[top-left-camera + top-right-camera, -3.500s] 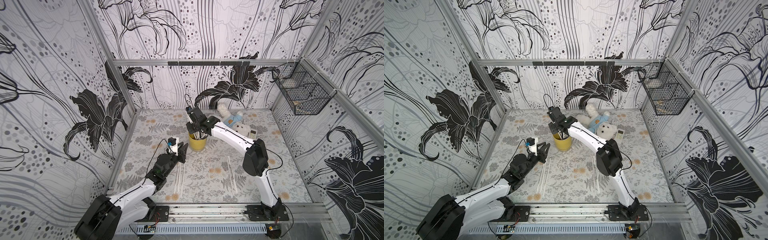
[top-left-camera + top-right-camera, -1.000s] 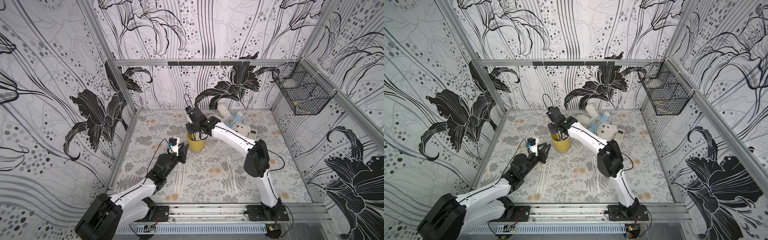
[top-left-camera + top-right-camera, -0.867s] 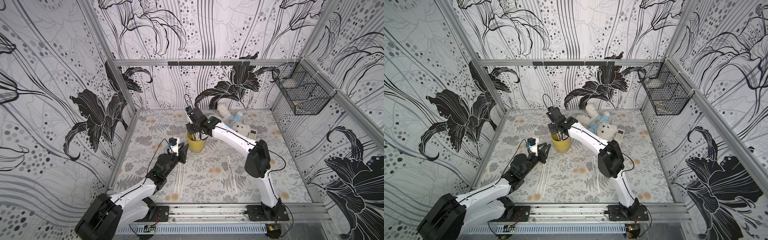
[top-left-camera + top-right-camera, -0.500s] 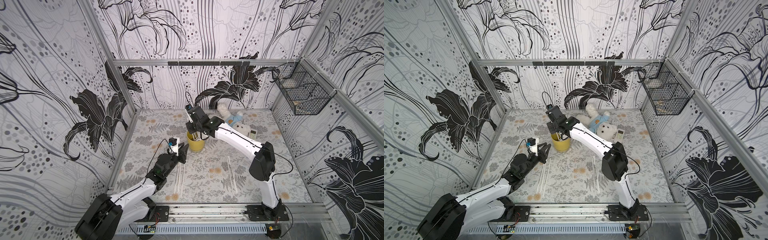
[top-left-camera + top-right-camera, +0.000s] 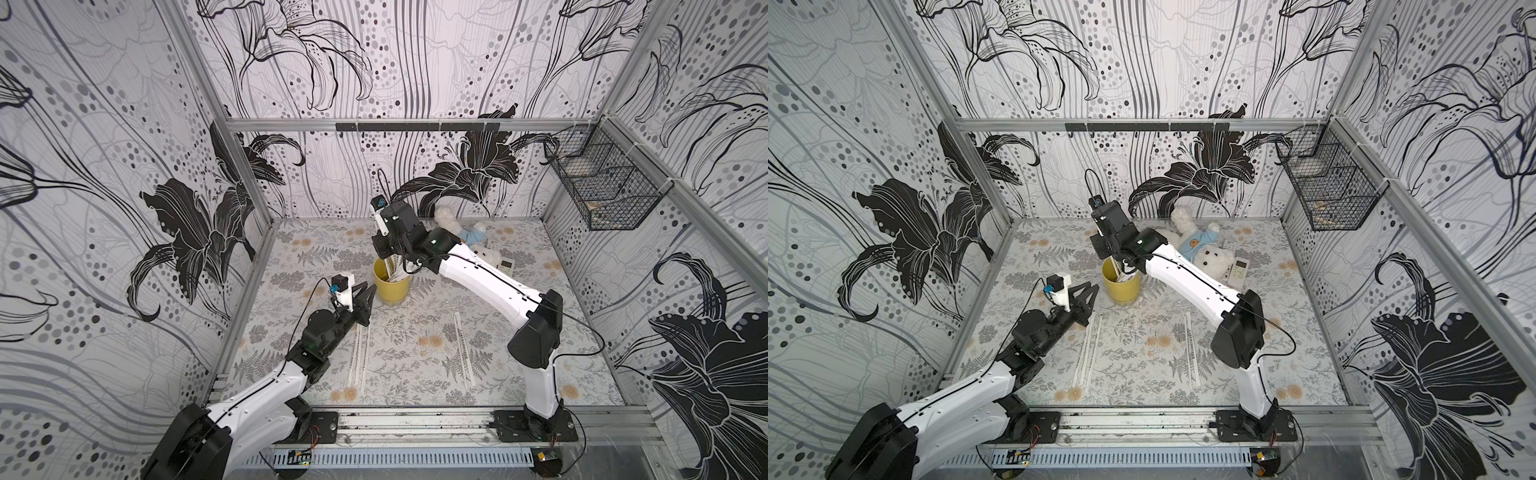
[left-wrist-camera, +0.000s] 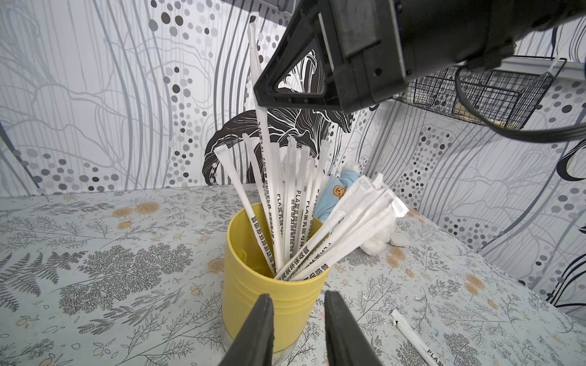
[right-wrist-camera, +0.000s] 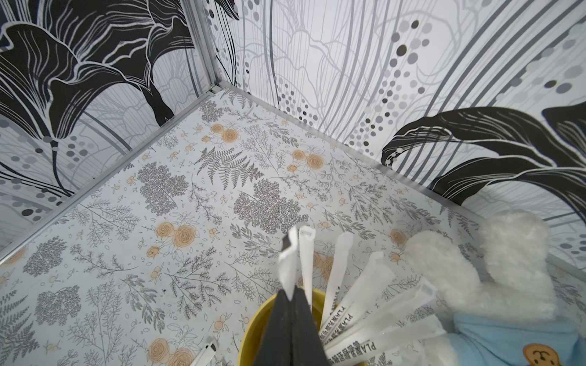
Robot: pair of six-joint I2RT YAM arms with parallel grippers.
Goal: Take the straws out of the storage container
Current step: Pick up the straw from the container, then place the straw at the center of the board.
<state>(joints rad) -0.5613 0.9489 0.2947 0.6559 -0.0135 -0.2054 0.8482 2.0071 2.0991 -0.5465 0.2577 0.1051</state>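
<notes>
My right jaws are clamped on one straw (image 6: 255, 63) near its upper end; I'd best lift it straight up, clear of the rest. My left jaws, parted, wait beside the storage container (image 6: 244, 269).

One cup (image 5: 392, 286) holds about a dozen straws (image 6: 285, 202); five more lie on the table (image 5: 415, 374). One teddy (image 5: 1196, 243), one remote (image 5: 1237, 266), one basket (image 5: 602, 195).

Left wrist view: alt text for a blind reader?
The right gripper pinches one straw, higher than the others in the yellow cup. The open left gripper points at the cup's near side; a teddy lies behind.
</notes>
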